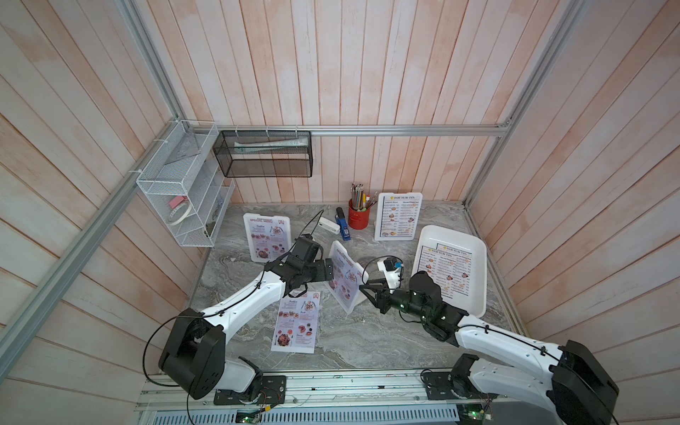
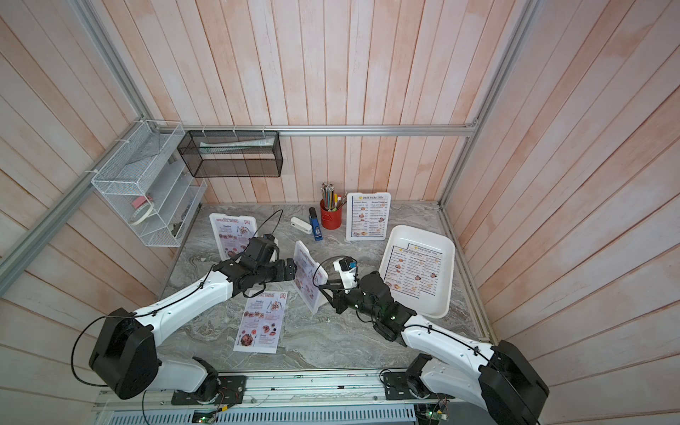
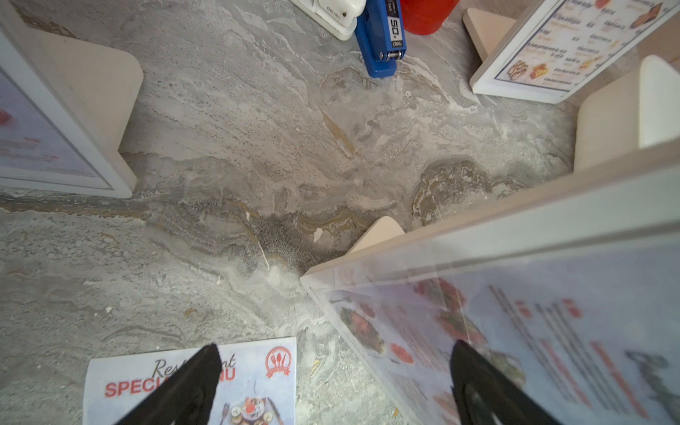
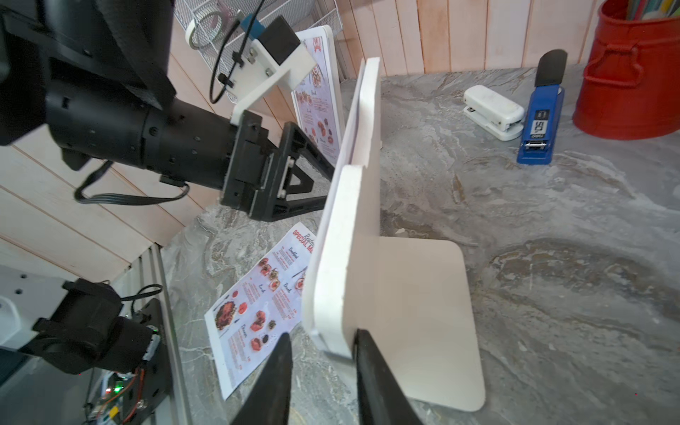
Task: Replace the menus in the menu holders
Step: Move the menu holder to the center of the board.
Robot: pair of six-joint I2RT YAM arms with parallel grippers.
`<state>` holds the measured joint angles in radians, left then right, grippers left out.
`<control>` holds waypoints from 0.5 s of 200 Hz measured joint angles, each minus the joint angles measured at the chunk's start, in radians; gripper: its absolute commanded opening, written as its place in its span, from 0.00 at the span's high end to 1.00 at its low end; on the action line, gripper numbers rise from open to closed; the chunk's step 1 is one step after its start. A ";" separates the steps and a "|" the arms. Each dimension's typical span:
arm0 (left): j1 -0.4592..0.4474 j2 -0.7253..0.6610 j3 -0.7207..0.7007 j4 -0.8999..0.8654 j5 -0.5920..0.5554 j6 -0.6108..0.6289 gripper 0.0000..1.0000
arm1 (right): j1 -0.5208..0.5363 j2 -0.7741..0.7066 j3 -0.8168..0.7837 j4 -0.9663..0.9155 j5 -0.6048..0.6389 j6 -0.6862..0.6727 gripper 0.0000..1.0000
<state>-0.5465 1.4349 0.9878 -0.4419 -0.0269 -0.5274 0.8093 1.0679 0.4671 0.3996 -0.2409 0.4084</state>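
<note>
The middle menu holder (image 4: 364, 228), probably light, stiff and tippy, stood on the worktop (image 1: 368, 338) with the right gripper (image 4: 323, 338) parted loosely around its upper edge and the left gripper (image 3: 333, 346) wide open at its face, so the floppy Special Menu (image 1: 345, 277) inside looked best pinched by its top edge.

Left hand (image 3: 333, 346) wide, right hand (image 4: 323, 333) ajar.

The left arm (image 1: 257, 290) covers part of the loose menu's (image 1: 296, 323) title. In the tray (image 1: 450, 233), 1 sheet (image 1: 447, 272) hides most of another sheet (image 1: 463, 248). Up close, the middle holder's (image 3: 515, 312) print blurs.
</note>
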 measured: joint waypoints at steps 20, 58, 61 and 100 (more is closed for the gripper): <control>0.000 0.024 0.010 0.019 0.000 0.000 0.01 | 0.008 0.005 0.002 -0.008 -0.023 0.019 0.61; 0.000 0.084 0.050 0.058 0.005 0.000 0.01 | 0.008 0.016 0.085 -0.143 -0.055 0.008 0.51; 0.000 0.084 0.050 0.059 0.005 0.000 0.01 | 0.008 0.015 0.095 -0.154 -0.056 0.005 0.51; 0.002 0.069 0.048 0.046 -0.009 0.005 0.00 | -0.033 -0.023 0.272 -0.375 -0.092 -0.056 0.48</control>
<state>-0.5442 1.5040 1.0359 -0.3962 -0.0360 -0.5228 0.7761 1.0451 0.7395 0.0246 -0.3325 0.3519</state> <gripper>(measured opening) 0.994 0.519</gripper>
